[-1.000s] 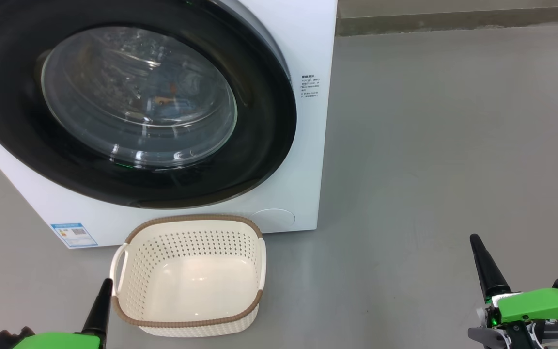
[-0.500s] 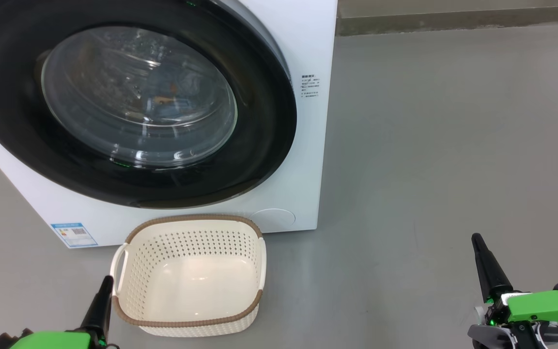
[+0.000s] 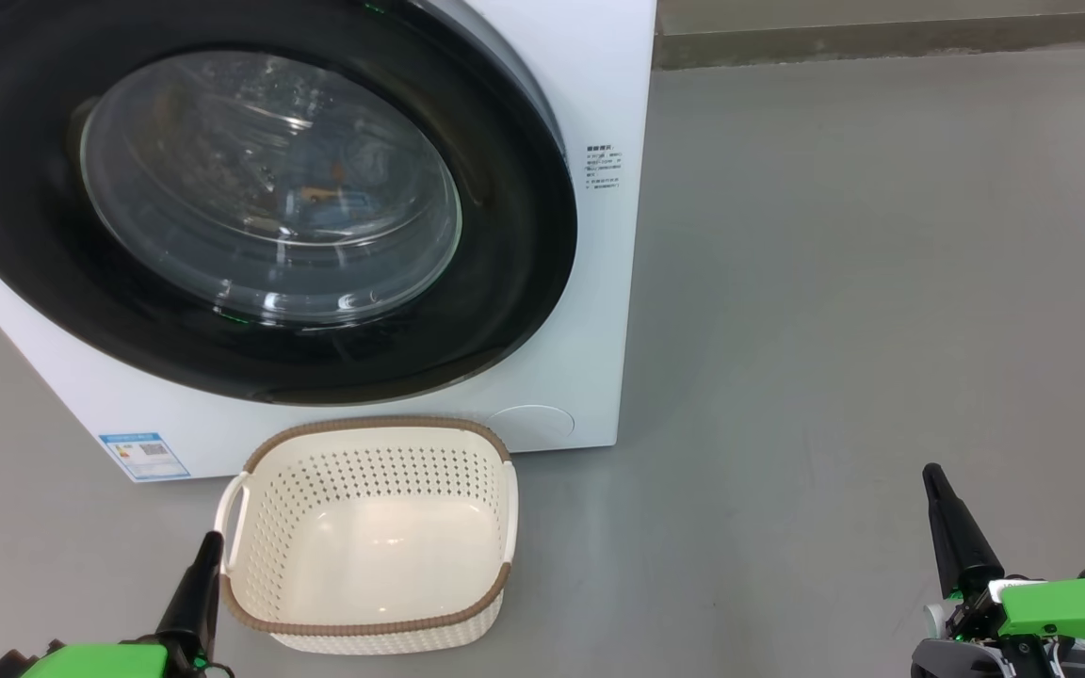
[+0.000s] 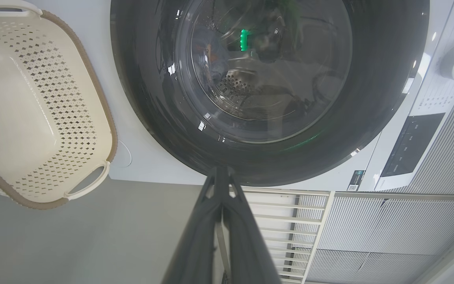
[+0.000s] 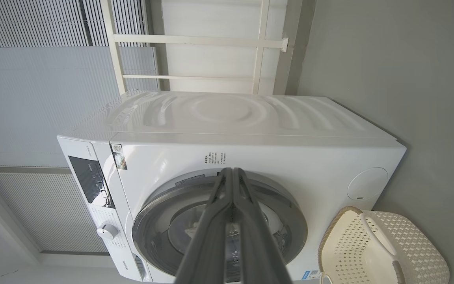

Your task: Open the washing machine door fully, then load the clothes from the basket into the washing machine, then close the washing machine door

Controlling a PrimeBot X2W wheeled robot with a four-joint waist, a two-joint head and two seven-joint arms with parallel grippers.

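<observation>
Upright basket (image 3: 373,423), mouth up, long axis along the washing machine (image 3: 599,94) front

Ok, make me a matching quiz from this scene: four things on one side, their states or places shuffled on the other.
1 washing machine door
2 basket
3 left claw
4 right claw

A empty
B shut, above bare floor
C closed, glossy black
D shut, beside a basket handle

Pairs: 1-C, 2-A, 3-D, 4-B
</observation>
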